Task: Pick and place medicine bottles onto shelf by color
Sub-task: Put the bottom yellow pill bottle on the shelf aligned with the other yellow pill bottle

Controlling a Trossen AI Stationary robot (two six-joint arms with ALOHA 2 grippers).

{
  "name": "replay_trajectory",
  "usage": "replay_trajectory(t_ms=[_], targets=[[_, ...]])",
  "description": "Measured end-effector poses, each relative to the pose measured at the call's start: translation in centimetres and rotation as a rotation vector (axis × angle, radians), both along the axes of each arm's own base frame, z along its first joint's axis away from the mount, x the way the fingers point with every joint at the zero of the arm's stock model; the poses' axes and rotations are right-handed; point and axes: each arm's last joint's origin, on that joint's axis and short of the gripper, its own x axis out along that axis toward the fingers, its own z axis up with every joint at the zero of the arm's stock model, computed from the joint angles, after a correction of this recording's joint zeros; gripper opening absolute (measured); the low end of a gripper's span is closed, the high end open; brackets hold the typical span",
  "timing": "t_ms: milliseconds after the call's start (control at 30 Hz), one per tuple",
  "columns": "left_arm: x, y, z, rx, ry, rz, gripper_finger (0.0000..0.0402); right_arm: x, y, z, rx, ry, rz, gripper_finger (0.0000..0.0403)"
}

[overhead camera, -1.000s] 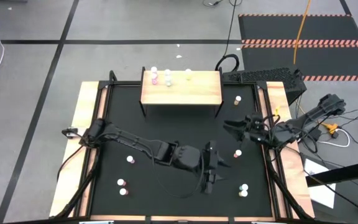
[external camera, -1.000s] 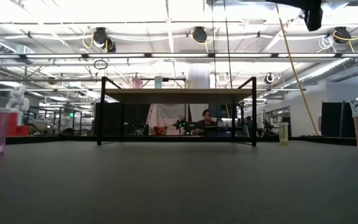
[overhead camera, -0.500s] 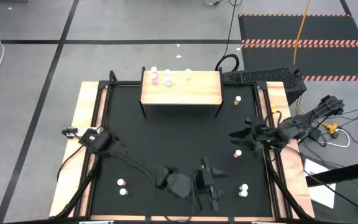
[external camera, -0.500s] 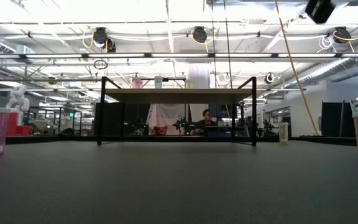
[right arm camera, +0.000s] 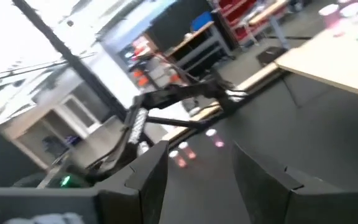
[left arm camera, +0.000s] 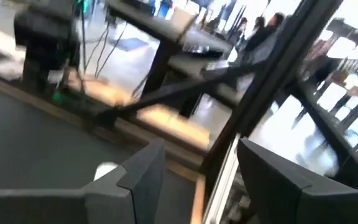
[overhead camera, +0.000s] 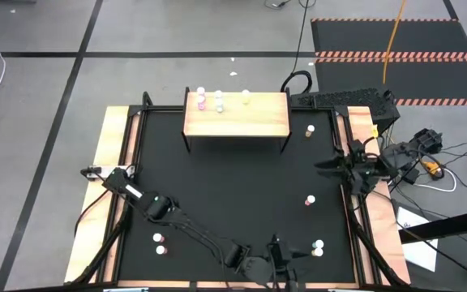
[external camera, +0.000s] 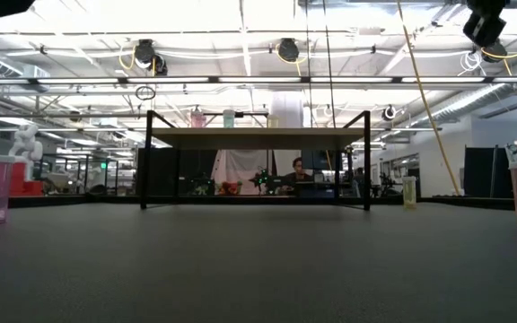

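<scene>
Left gripper (overhead camera: pixel 276 258) now withdrawn to the table's near edge; right gripper (overhead camera: pixel 324 166) retreated toward the right edge.

- The desk (overhead camera: pixel 217 186) has a black mat top, with light-wood strips (overhead camera: pixel 104 178) along its left and right sides.
- Around it lies a grey concrete floor (overhead camera: pixel 55 73) crossed by dark lines.
- A black floor mat (overhead camera: pixel 396 36) edged with red-and-white hazard stripes lies at the far right; an orange cable (overhead camera: pixel 392 40) runs across it.
- Cables (overhead camera: pixel 460 174) and white paper (overhead camera: pixel 418 235) sit on the floor to the right of the desk.
- In the low view, a bright ceiling carries rails, pipes and round black fixtures (external camera: pixel 287 48).
- A person (external camera: pixel 298 172) sits far back in the hall, among benches and racks.
</scene>
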Motion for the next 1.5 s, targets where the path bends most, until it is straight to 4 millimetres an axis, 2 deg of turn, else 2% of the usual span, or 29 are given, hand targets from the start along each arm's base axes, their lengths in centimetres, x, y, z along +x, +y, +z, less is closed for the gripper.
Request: replay_trajectory(t_ms=[133, 367, 500, 667, 800, 967, 1067, 1200, 1333, 1500], targets=[[0.3, -0.3, -3.1, 0.051, 0.062, 0.0, 0.0202, 0.2, 0.1, -0.3, -0.005, 0.032, -0.01, 0.0169], [2.0, 2.0, -6.5, 0.051, 0.074, 0.039, 0.0202, 1.2, 0.6, -0.8, -0.026, 0.094, -0.033, 0.0169], [2.9, 3.0, -7.8, 0.028, 0.028, -0.014, 0.0202, 1.7, 0.9, -1.7, -0.01, 0.181, -0.043, 0.0169], [2.6, 2.7, -9.0, 0.088, 0.104, -0.039, 0.0202, 2.2, 1.2, -2.5, 0.018, 0.266, -0.023, 0.0169], [2.6, 2.5, -9.0, 0.136, 0.11, -0.064, 0.0202, 2.4, 1.7, -3.1, 0.043, 0.348, 0.091, 0.0169], [2.3, 2.1, -9.8, 0.171, 0.181, -0.13, 0.0202, 3.0, 3.5, -4.5, 0.08, 0.544, 0.395, 0.0169], [2.1, 1.9, -8.8, 0.116, 0.187, -0.185, 0.0202, 3.3, 4.9, -5.3, 0.095, 0.654, 0.549, 0.0169], [1.8, 3.0, -5.3, 0.128, 0.281, -0.217, 0.0202, 3.5, 7.1, -5.3, 0.035, 0.742, 0.685, 0.0169], [0.7, 4.8, -1.6, 0.246, 0.424, -0.22, 0.0202, 3.9, 9.3, -4.5, -0.111, 0.781, 0.786, 0.0169], [-0.8, 7.5, 3.9, 0.249, 0.494, -0.195, 0.0202, 4.9, 12.6, -2.7, -0.385, 0.783, 0.931, 0.0169]])
